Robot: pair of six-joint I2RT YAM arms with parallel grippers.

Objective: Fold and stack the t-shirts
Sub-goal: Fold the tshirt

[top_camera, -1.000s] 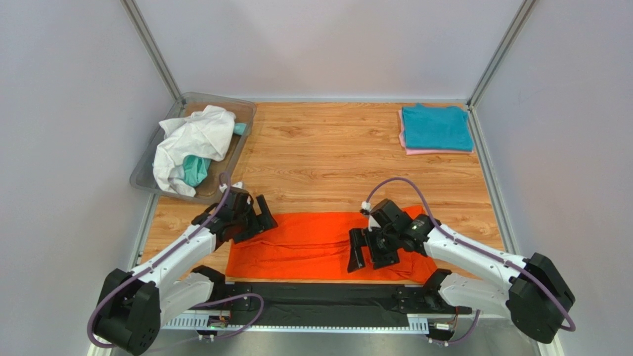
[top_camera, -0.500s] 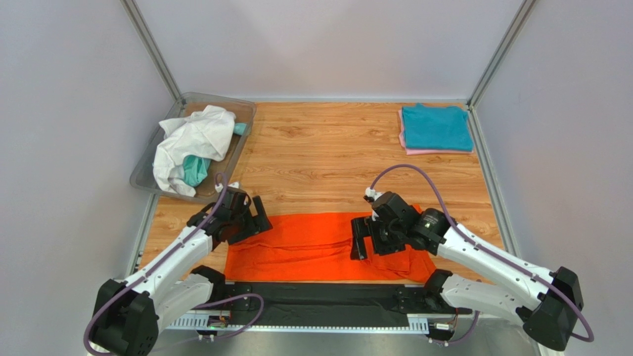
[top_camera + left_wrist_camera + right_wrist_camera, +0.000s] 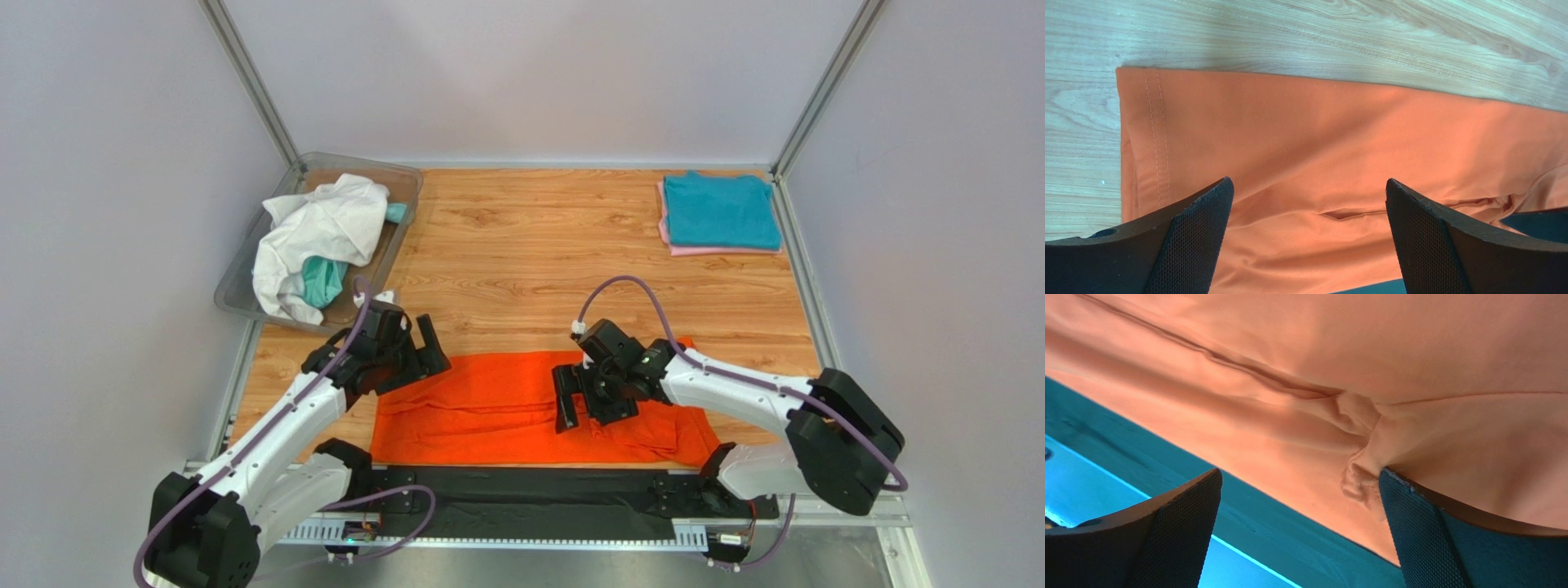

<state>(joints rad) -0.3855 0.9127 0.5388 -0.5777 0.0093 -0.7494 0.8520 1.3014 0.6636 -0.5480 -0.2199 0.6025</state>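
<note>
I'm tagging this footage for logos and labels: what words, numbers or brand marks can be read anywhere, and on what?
No readable text in any view.
The orange shirt, the folded teal shirt, the white shirt and the plastic bin are all plain, with no print, tag or number showing.

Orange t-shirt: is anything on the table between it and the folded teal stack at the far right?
Nothing visible. Only bare wood table lies between the orange t-shirt and the teal-on-pink folded stack. The clear bin sits at the far left, off that path.
</note>
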